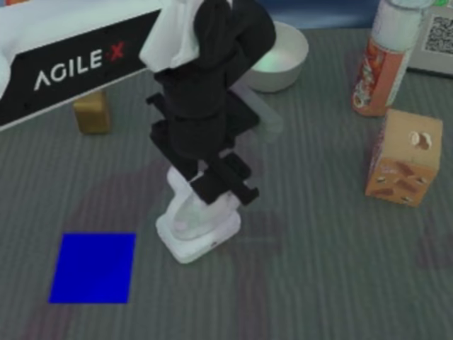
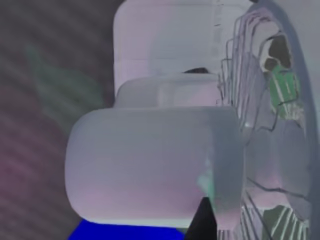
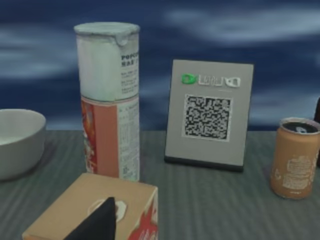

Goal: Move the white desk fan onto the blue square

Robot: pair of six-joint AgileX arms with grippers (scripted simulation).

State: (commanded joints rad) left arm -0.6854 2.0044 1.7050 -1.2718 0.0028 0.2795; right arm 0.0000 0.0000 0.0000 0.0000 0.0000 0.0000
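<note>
The white desk fan [image 1: 199,225] stands near the table's middle, its squarish base just right of the blue square [image 1: 93,268], not on it. My left gripper [image 1: 224,183] reaches down from above and is shut on the fan's upper part. In the left wrist view the fan's cylindrical back [image 2: 150,165] and grille [image 2: 272,125] fill the picture, one black fingertip [image 2: 202,222] presses against it, and a strip of the blue square [image 2: 125,232] shows below. My right gripper [image 3: 155,236] is parked off the top view, open, facing the back right items.
A white bowl [image 1: 283,57] sits behind the fan. A tall snack can [image 1: 382,64], a QR sign [image 1: 435,35] and a tan carton [image 1: 405,159] stand at the right. A small gold block [image 1: 92,113] is at the back left. A soda can [image 3: 296,157] shows in the right wrist view.
</note>
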